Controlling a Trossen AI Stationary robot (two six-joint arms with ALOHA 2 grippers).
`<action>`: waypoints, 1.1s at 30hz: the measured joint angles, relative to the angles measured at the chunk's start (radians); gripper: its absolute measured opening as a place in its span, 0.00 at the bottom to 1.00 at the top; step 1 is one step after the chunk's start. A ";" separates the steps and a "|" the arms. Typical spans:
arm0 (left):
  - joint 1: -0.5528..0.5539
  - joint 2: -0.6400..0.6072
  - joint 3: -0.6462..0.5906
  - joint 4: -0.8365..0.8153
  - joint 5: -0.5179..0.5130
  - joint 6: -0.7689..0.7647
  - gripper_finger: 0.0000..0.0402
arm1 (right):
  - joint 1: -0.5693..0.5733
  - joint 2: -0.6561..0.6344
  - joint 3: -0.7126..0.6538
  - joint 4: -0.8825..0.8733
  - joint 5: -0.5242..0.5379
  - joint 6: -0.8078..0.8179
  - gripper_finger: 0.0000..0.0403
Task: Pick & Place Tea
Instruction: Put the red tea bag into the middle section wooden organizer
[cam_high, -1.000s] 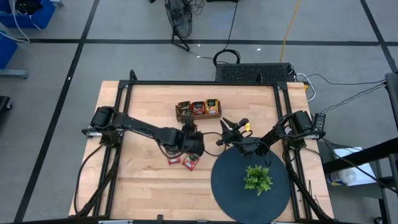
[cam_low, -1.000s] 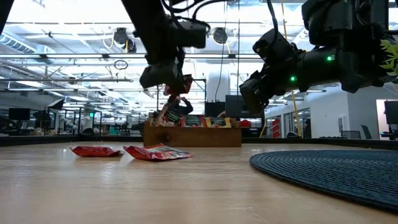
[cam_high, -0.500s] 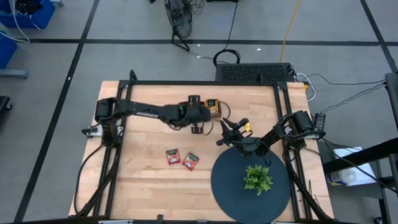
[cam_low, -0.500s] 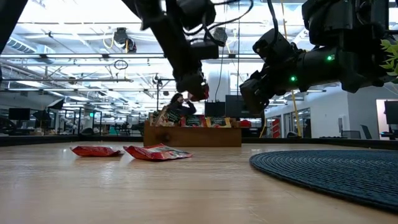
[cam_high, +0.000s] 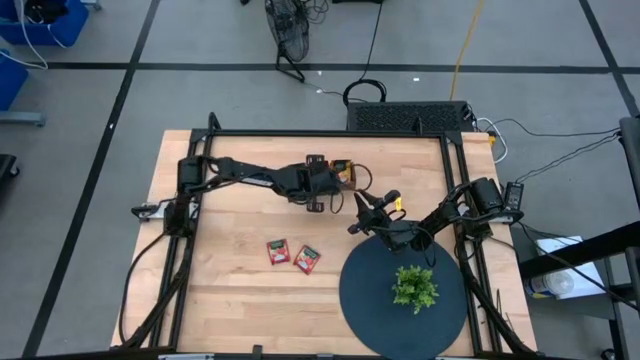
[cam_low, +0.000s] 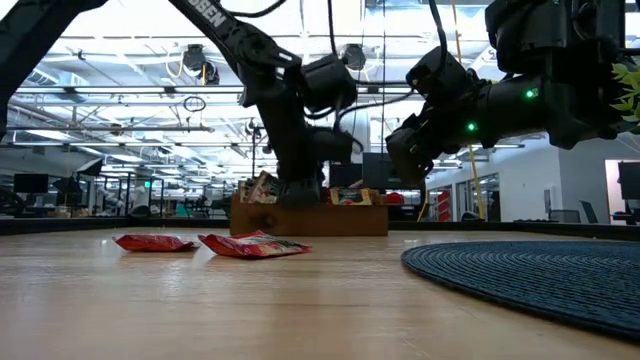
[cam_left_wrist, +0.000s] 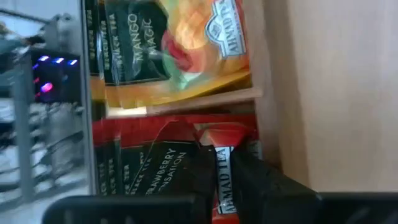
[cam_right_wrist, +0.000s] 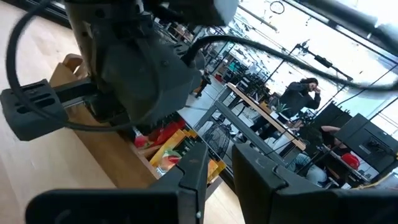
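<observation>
I am releasing a red tea sachet (cam_left_wrist: 225, 163) from the left gripper (cam_high: 318, 184) fingers, arm stretched over the wooden tray (cam_high: 344, 185) near the table's far edge — two red sachets (cam_high: 292, 254) lie mid-table; right gripper (cam_high: 368, 207) hovers nearly closed, empty.

- We see a wooden tray (cam_high: 345, 180) near the table's (cam_high: 230, 290) far edge.
- A round dark mat (cam_high: 375, 300) lies at the near right, carrying a small green plant (cam_high: 414, 287).
- A fan (cam_high: 288, 35) stands on the floor beyond.
</observation>
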 joint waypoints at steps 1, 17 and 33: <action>-0.003 0.006 0.000 -0.004 -0.020 0.001 0.12 | 0.000 0.000 0.000 0.000 0.000 0.000 0.15; -0.087 -0.001 0.019 -0.006 -0.103 -0.013 0.15 | 0.000 0.000 0.000 0.000 -0.001 0.000 0.15; -0.096 -0.001 0.019 -0.096 -0.189 -0.124 0.31 | 0.000 0.000 0.000 0.000 -0.003 0.007 0.15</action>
